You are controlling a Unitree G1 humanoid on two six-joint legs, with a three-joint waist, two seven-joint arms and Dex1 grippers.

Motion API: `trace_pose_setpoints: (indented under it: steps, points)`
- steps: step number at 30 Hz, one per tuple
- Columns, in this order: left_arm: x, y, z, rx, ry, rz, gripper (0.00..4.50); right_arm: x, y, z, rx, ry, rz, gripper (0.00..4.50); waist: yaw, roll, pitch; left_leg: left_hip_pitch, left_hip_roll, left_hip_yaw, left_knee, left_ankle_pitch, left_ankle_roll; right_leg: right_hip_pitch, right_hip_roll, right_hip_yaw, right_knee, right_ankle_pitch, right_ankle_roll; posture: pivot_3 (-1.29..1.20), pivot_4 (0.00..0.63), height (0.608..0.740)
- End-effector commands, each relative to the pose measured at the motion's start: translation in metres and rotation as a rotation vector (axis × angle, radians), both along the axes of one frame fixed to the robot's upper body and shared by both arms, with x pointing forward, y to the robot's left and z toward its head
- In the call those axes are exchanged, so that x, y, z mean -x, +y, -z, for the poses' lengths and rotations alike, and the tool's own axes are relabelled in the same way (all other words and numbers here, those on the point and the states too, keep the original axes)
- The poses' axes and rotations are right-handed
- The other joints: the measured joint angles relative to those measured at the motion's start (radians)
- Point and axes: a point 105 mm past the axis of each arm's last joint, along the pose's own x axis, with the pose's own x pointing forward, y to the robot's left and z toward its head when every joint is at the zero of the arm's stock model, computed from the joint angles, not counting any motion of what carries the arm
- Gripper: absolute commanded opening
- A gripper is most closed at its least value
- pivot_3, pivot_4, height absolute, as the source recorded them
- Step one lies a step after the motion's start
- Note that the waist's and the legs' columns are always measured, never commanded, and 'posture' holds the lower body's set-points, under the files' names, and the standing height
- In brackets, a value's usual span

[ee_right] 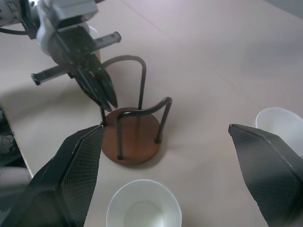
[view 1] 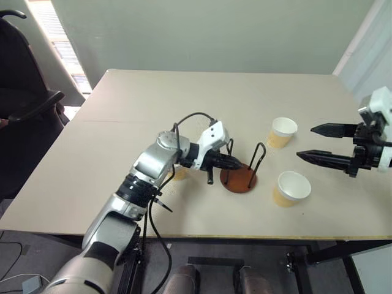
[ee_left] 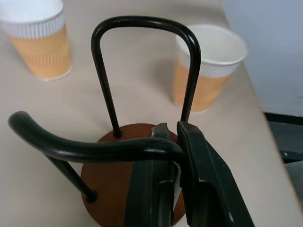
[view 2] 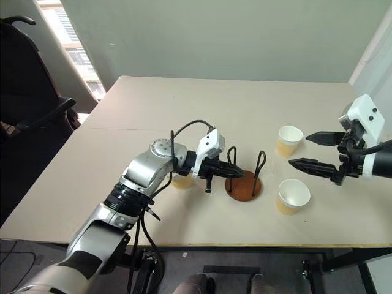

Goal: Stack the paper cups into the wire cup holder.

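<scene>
Beige tabletop: reddish-brown disc wire cup holder with black loops; left gripper pinches one loop. Right gripper, spread wide, hovers near two tan-yellow paper cups beside the holder. Steady the holder while a cup is fetched.

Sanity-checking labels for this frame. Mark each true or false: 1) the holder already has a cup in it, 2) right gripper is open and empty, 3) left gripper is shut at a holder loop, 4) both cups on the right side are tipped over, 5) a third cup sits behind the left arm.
1) False. The wire cup holder is empty.
2) True. The right gripper is open, holding nothing.
3) True. The left gripper is shut, fingertips against a wire loop.
4) False. The far cup and the near cup both stand upright.
5) True. A third cup is partly hidden behind the left arm.
</scene>
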Motion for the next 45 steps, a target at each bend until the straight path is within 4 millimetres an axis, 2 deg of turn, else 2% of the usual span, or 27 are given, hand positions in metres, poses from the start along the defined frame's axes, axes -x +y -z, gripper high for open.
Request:
trace_pose_setpoints:
  steps: [1, 5, 8, 11, 16, 23, 28, 35, 39, 45]
  points:
    - [-0.001, -0.003, 0.006, -0.018, -0.044, -0.008, 0.04, 0.004, 0.002, -0.014, 0.014, -0.071, -0.004, 4.40, 0.000, 0.000, 0.000, 0.000, 0.000, 0.000, 0.000, 0.000, 0.000, 0.000, 0.000, 0.000, 0.000, 0.000, 0.000, 0.00, 0.150, 0.740]
    - [0.005, -0.006, 0.012, -0.013, -0.008, -0.002, 0.04, 0.002, 0.002, -0.014, 0.020, -0.074, -0.006, 4.40, 0.000, 0.000, 0.000, 0.001, -0.001, 0.000, 0.000, 0.001, 0.001, 0.001, 0.000, 0.000, 0.000, -0.001, 0.002, 0.00, 0.150, 0.740]
    - [0.014, -0.005, 0.016, -0.024, 0.030, 0.031, 0.88, 0.002, 0.001, -0.014, 0.024, -0.075, -0.009, 4.40, 0.000, 0.000, 0.000, 0.002, -0.001, 0.000, 0.000, 0.001, 0.002, 0.003, 0.000, 0.001, 0.000, -0.001, 0.002, 0.00, 0.150, 0.740]
    - [0.017, -0.001, 0.018, -0.041, 0.028, 0.036, 1.98, 0.000, 0.001, -0.015, 0.025, -0.078, -0.013, 4.40, -0.001, 0.000, 0.000, 0.002, -0.001, 0.000, 0.000, 0.001, 0.002, 0.002, 0.000, 0.001, 0.000, -0.001, 0.002, 0.00, 0.150, 0.740]
    - [0.001, 0.011, 0.015, -0.075, -0.080, -0.049, 3.79, -0.006, 0.003, -0.016, 0.027, -0.097, -0.017, 4.40, -0.001, 0.000, 0.000, 0.002, -0.002, 0.000, 0.000, 0.001, 0.002, 0.002, 0.000, 0.001, 0.000, -0.001, 0.003, 0.00, 0.150, 0.740]
    - [-0.003, 0.022, -0.001, -0.049, -0.120, -0.073, 3.79, -0.019, 0.000, -0.022, 0.033, -0.134, -0.004, 4.40, 0.000, 0.000, 0.000, 0.002, -0.002, 0.000, 0.000, 0.001, 0.003, 0.002, 0.000, 0.002, 0.000, -0.002, 0.003, 0.00, 0.150, 0.740]
    - [0.008, 0.037, -0.009, -0.074, -0.143, -0.032, 3.79, -0.041, 0.002, -0.033, 0.017, -0.193, -0.011, 4.40, -0.005, 0.000, 0.000, 0.002, -0.002, 0.000, 0.000, 0.000, 0.004, 0.002, -0.001, 0.002, 0.000, -0.001, 0.003, 0.00, 0.150, 0.740]
    - [0.013, 0.051, -0.042, -0.013, -0.176, -0.045, 3.79, -0.086, 0.011, -0.035, 0.092, -0.246, -0.024, 4.40, -0.010, 0.000, 0.000, 0.003, -0.002, 0.000, 0.000, -0.002, 0.006, 0.001, -0.001, 0.001, 0.001, 0.000, 0.000, 0.00, 0.150, 0.740]
    - [0.014, 0.063, -0.057, 0.001, -0.198, -0.062, 3.79, -0.111, 0.018, -0.014, 0.244, -0.240, -0.044, 4.40, -0.010, 0.001, 0.000, 0.003, -0.001, -0.001, 0.000, -0.002, 0.007, 0.001, -0.001, 0.000, 0.002, 0.001, -0.001, 0.00, 0.150, 0.740]
    - [0.008, 0.088, -0.068, 0.020, -0.193, -0.149, 3.79, -0.129, 0.011, 0.002, 0.390, -0.213, -0.059, 4.40, -0.007, 0.001, 0.000, 0.000, -0.001, -0.002, -0.001, -0.002, 0.006, -0.002, -0.001, -0.001, 0.001, 0.001, -0.002, 0.00, 0.150, 0.740]
